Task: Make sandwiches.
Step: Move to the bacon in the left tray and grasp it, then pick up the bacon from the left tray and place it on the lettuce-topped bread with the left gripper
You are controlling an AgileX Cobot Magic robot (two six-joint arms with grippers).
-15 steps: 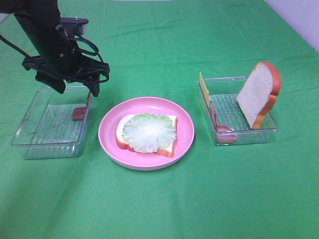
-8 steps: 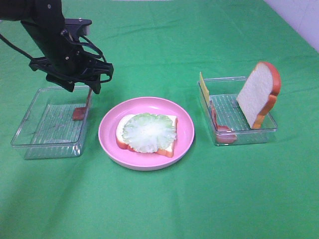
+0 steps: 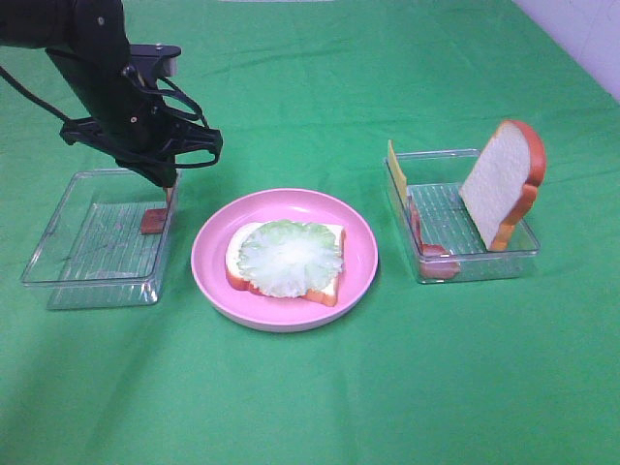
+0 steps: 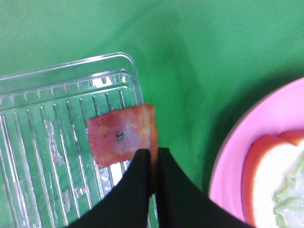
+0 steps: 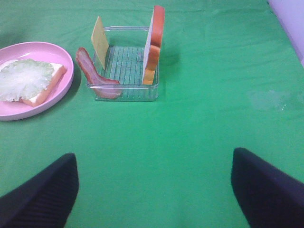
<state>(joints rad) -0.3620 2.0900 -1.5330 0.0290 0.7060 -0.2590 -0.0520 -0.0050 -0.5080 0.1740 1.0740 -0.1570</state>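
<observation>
Cloth (image 3: 310, 407), green and smooth, lies underneath; left end effector (image 4: 154, 164) pinches reddish-brown slice (image 4: 118, 137), right end effector (image 5: 153, 156) gapes.

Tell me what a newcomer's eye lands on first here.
The pink plate in the middle, holding a bread slice topped with lettuce. To its left, the black left hand pinches a reddish-brown meat slice inside a clear tray; in the right tray a second bread slice stands on edge.
</observation>
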